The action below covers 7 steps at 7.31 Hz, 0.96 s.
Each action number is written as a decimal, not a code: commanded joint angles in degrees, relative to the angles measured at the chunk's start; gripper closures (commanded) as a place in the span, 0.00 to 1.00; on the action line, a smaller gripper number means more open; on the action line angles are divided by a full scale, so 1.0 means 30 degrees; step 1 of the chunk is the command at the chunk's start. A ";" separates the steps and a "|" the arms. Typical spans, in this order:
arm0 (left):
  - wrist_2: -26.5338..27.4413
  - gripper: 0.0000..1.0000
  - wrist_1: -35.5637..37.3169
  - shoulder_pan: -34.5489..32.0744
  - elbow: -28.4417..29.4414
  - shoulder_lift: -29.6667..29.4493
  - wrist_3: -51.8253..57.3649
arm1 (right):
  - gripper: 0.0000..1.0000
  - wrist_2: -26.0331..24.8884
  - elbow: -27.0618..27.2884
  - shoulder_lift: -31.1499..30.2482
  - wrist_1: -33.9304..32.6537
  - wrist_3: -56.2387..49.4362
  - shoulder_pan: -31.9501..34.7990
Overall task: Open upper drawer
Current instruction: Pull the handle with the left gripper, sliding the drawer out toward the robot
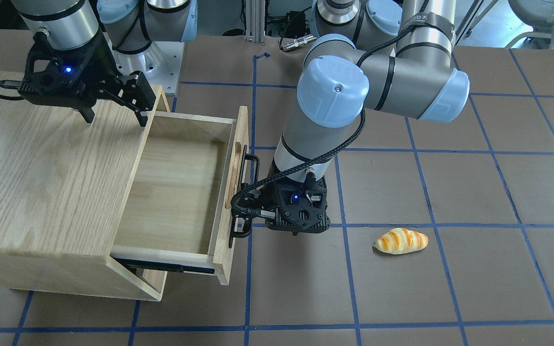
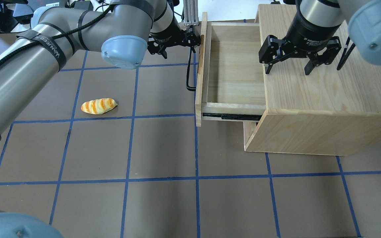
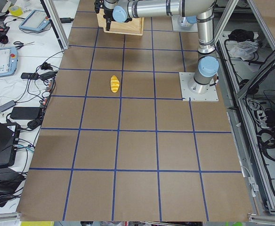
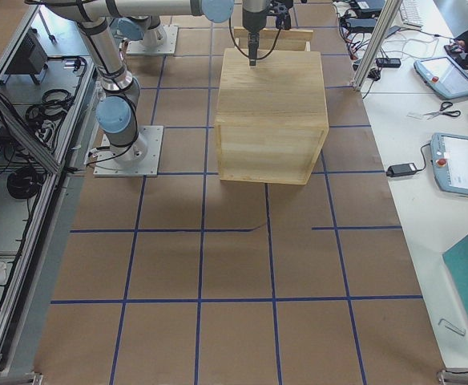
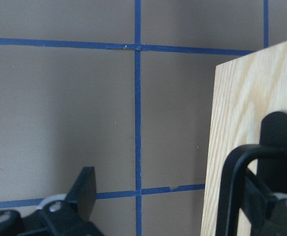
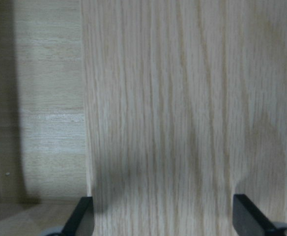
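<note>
The upper drawer (image 1: 171,192) stands pulled well out of the oak cabinet (image 1: 41,168), and its inside is bare; it also shows in the overhead view (image 2: 233,66). Its black bar handle (image 2: 188,76) is on the front panel. My left gripper (image 1: 241,222) is at one end of the handle (image 1: 253,158). In the left wrist view, my left gripper (image 5: 183,216) has its fingers (image 5: 82,189) spread wide, with the handle's bent end (image 5: 232,187) between them. My right gripper (image 2: 288,67) hangs open just above the cabinet top (image 2: 326,89), near its front edge.
A toy bread loaf (image 1: 400,240) lies on the brown table, apart from the cabinet; it also shows in the overhead view (image 2: 98,106). Blue tape lines grid the table. The left arm's elbow (image 1: 334,91) stretches over the table beside the drawer front.
</note>
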 commanded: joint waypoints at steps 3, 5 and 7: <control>0.0022 0.00 -0.0082 0.0878 -0.0008 0.0128 0.0483 | 0.00 0.0000 0.0000 0.0000 0.0000 0.0000 0.0003; 0.0022 0.00 -0.0082 0.1169 0.0021 0.0186 0.0484 | 0.00 0.0000 0.0000 0.0000 0.0000 0.0000 0.0003; 0.0052 0.00 -0.0459 0.1754 -0.0008 0.0362 0.0484 | 0.00 0.0000 0.0000 0.0000 0.0000 0.0000 0.0003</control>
